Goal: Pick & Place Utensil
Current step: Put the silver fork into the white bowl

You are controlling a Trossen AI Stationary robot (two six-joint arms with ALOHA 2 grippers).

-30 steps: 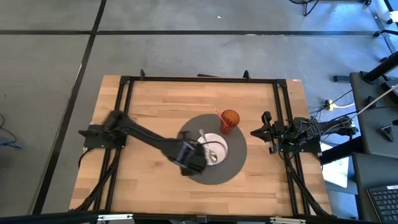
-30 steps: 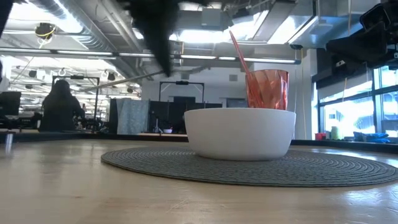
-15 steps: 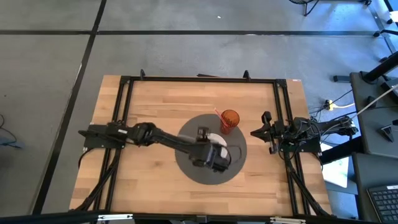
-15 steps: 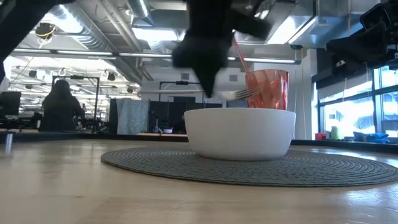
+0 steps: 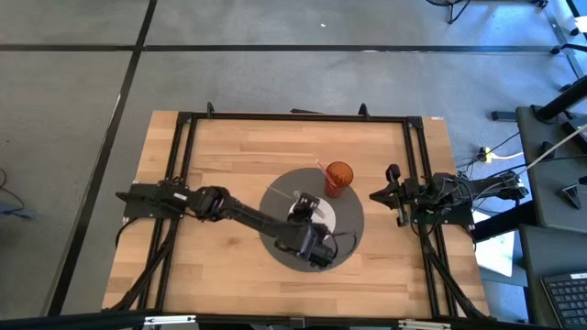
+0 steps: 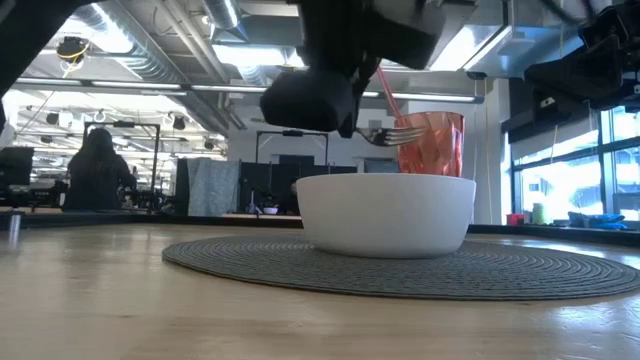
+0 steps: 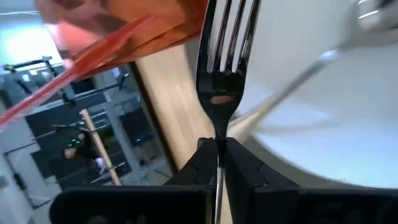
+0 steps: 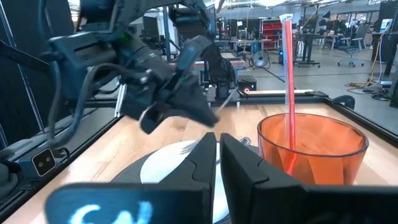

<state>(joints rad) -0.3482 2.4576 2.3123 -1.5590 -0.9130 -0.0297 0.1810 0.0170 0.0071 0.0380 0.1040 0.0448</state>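
Nearest the low camera, the pale wooden worktop (image 6: 120, 300) carries a round grey woven placemat (image 6: 560, 272), and on it stands a plain white ceramic bowl (image 6: 385, 214). Just above the bowl's rim hangs the left gripper (image 6: 345, 115), its jaws closed tight on the handle of a silver metal fork (image 6: 392, 134), which lies roughly level with its tines pointing toward the orange tumbler. From the left wrist, the fork (image 7: 222, 74) runs straight out from between the pinched fingers (image 7: 245, 165), tines over the bowl's white edge (image 7: 323, 106). A second silver utensil (image 7: 292, 81) lies blurred inside the bowl. Behind the bowl stands a translucent orange plastic tumbler (image 6: 430, 143) with a red straw (image 6: 385, 85) leaning in it. From above, the left arm reaches across the mat (image 5: 275, 197) to the bowl. Farther off, the right gripper (image 5: 393, 194) waits at the worktop's right edge, its jaws nearly closed and empty.
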